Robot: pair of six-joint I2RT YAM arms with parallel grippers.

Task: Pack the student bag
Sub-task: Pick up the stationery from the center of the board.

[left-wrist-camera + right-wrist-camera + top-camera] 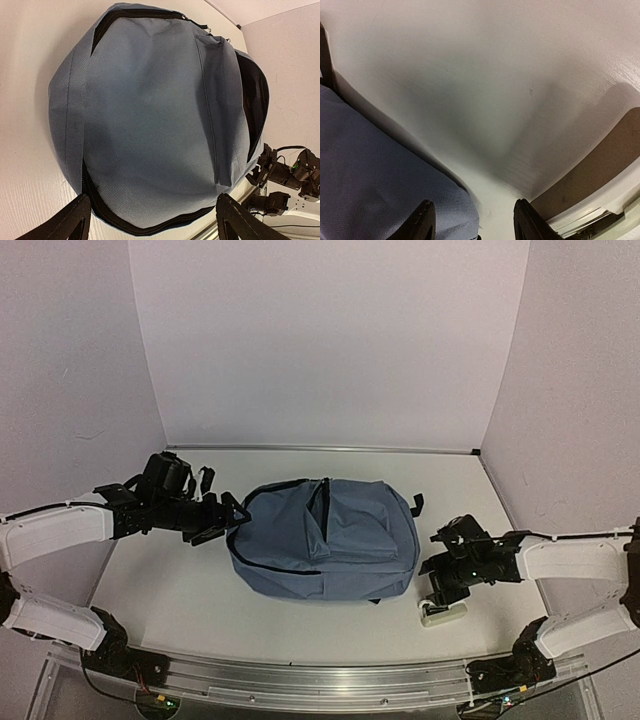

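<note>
Counting from the left, the scene holds one left gripper (228,520), one student bag (320,540), one right gripper (472,215) and one small pale block (445,616), all on or over a single white table (170,590).

The left gripper sits at the bag's left end with its jaws spread wide. In the left wrist view its two dark fingers (75,220) stand on either side of the rounded, zip-edged end of the bag. Whether they touch the fabric cannot be told.

The slate-blue bag lies flat in the middle of the table between the two arms, front pocket up, with the pocket's zip gaping open.

The right gripper hangs low just beside the bag's right end, jaws partly apart and gripping nothing. A corner of blue fabric reaches in beside its left finger (425,222), with bare table showing across the rest of the gap.

The pale block rests on the table just nearer the arm bases than this gripper, apart from the bag.
</note>
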